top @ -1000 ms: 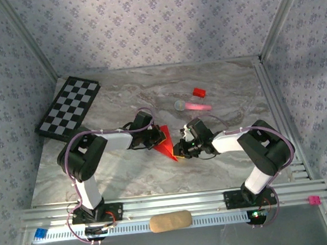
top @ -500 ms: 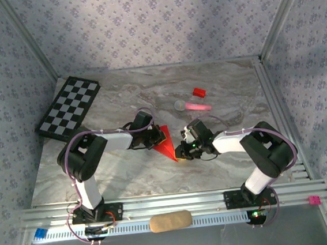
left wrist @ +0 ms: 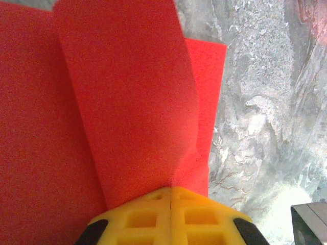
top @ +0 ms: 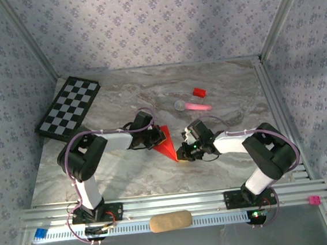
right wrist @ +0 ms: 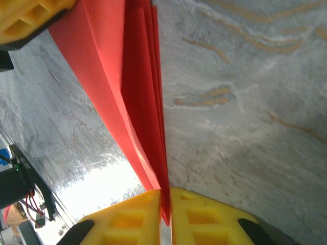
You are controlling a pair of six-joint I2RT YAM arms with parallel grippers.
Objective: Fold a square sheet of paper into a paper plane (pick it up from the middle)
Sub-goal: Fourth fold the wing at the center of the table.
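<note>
Left tool [left wrist: 170, 191] pinches the paper plane [top: 167, 147] tight, right tool is still closing on its tip — best pull gently, layers aligned.

Your left gripper [left wrist: 170, 201] sits at the bottom of the view, its two yellow fingers [left wrist: 135, 218] pressed flat together with only a thin seam between them. They're pinched on the paper plane [left wrist: 117, 102], right at the near end of a raised fold. From that pinch the red paper fans upward in layers: a broad flap in the middle, a wide panel to its left, a narrower strip showing behind on the right. The marble surface [left wrist: 265, 102] lies bare beside that strip. A dark grey part [left wrist: 309, 225] shows at the lower right.
</note>
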